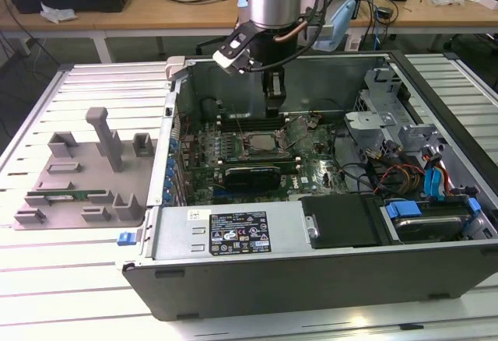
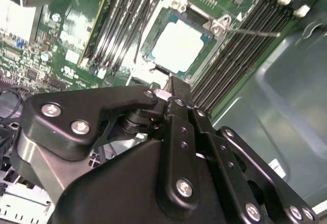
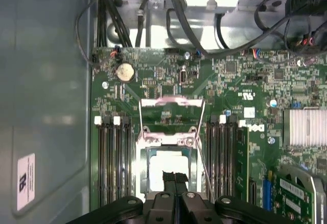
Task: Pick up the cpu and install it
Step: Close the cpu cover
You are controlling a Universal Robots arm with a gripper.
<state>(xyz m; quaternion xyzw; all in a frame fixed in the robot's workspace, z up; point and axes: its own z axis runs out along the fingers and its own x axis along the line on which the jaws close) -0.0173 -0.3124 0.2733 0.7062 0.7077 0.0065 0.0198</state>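
The cpu (image 2: 178,45) is a shiny square chip lying flat in the motherboard socket inside the open computer case (image 1: 233,236); the first wrist view shows the cpu (image 3: 161,168) partly behind my fingers. My gripper (image 3: 175,177) hangs just above the cpu's edge with its two black fingers pressed together and nothing visible between them. In the exterior view the gripper (image 1: 272,107) reaches down near the case's back wall, above the socket (image 1: 262,140). The socket's metal load plate (image 3: 171,112) stands flipped open.
Memory slots (image 3: 113,162) flank the socket. Cables (image 3: 194,24) and a drive cage (image 1: 381,100) crowd the case towards the exterior view's right. A grey plastic tray (image 1: 85,170) with upright blocks and a green memory stick (image 1: 66,197) lies on the slatted table outside the case.
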